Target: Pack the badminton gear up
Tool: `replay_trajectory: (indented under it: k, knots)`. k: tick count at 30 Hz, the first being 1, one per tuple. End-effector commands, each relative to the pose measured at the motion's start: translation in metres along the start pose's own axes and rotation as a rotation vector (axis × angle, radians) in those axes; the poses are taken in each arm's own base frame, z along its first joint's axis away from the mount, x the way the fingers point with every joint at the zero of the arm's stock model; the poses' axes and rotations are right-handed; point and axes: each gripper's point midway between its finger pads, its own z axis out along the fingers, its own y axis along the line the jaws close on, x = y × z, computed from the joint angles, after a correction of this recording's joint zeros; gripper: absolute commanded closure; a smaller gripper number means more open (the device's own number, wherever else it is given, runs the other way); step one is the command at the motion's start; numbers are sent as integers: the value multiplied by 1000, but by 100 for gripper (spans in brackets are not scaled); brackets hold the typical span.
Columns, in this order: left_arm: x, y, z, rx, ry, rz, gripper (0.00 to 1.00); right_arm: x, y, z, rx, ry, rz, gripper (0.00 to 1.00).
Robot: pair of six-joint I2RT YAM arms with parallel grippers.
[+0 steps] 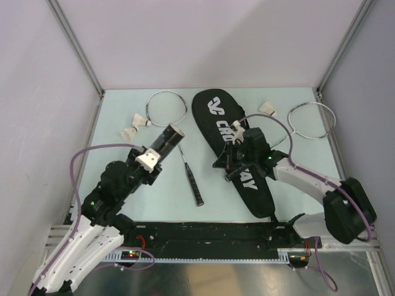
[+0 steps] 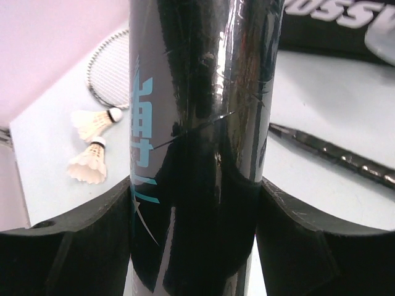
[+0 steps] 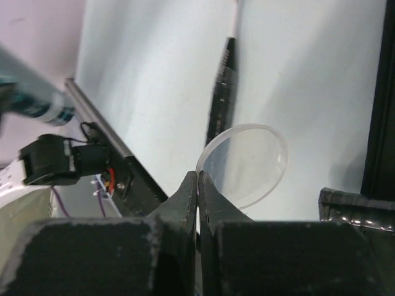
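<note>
We find the left jaws clamped on the black tube [image 1: 166, 140], one on either side of its glossy body, which carries teal lettering on a grey stripe (the left wrist view is nearly filled by it). From above, the tube points away from the arm's base toward the far right, its far end close to the thin shaft of the left racquet [image 1: 194, 184]. The tube is held up off the table [image 1: 216, 206]. That racquet lies flat with its silver head toward the far wall and its black handle nearer us, between the two arms. Two white shuttlecocks lie side by side just left of that head: the farther shuttlecock [image 1: 143, 121] and the nearer shuttlecock [image 1: 128, 132].

The right jaws are pressed together on the rim of a clear round lid [image 3: 247, 163], which sticks out past them above the table, with the left racquet's handle beyond it. In the top view these jaws sit at the left edge of the black CROSSWAY bag [image 1: 216, 114], which lies flat mid-table, wide end far and narrow end near. The right racquet [image 1: 311, 119] shows its head at the far right, well apart from the tube. Its shaft runs toward the bag and is lost behind the right arm. A third shuttlecock [image 1: 266, 108] lies between the bag and that head.
</note>
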Motion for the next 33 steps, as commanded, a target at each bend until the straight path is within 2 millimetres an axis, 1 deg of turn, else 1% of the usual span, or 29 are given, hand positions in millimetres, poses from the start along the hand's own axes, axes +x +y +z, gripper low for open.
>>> replay_trajectory:
  k: [1, 5, 7, 9, 11, 13, 15, 17, 18, 20, 22, 24, 25, 27, 29, 30, 32, 33]
  knots:
    - [-22, 22, -13, -129, -129, -68, 70, -10, -14, 32, 95, -35, 22, 100]
    - [-24, 15, -20, -106, -181, -88, 71, 6, -35, 56, 173, -3, 57, 99]
    - [-23, 12, -21, -98, -195, -92, 71, 9, -45, 63, 214, -5, 67, 96]
    - [-22, 12, -22, -98, -201, -84, 71, 10, -50, 67, 234, -11, 78, 92]
    - [-21, 10, -21, -90, -200, -77, 71, 6, -49, 69, 235, -17, 75, 87]
    - [-22, 6, -19, -63, -201, -72, 71, -1, -44, 68, 235, -22, 73, 76]
    - [-24, 0, -17, -27, -206, -75, 71, -7, -40, 61, 241, -31, 82, 65]
    - [-28, -13, -15, 45, -220, -75, 70, -16, -33, 50, 238, -57, 88, 58]
    - [-30, -19, -14, 81, -224, -73, 69, -20, -29, 43, 236, -71, 91, 56]
    - [-34, -31, -13, 152, -234, -65, 69, -28, -28, 27, 261, -106, 105, 54]
    - [-37, -40, -13, 212, -240, -59, 69, -38, -34, 7, 319, -155, 141, 54]
    - [-41, -48, -12, 259, -245, -56, 69, -47, -50, -16, 410, -215, 213, 54]
    - [-43, -51, -13, 284, -250, -55, 69, -52, -62, -30, 468, -253, 265, 55]
    - [-46, -60, -14, 337, -258, -59, 69, -57, -84, -59, 575, -315, 356, 55]
    - [-47, -68, -16, 382, -260, -67, 69, -56, -108, -92, 700, -378, 438, 55]
    - [-47, -71, -16, 396, -258, -70, 69, -57, -116, -106, 740, -412, 463, 55]
    - [-43, -73, -15, 405, -252, -77, 69, -63, -133, -133, 804, -468, 460, 53]
    - [-42, -74, -15, 403, -252, -77, 69, -67, -137, -143, 824, -477, 399, 52]
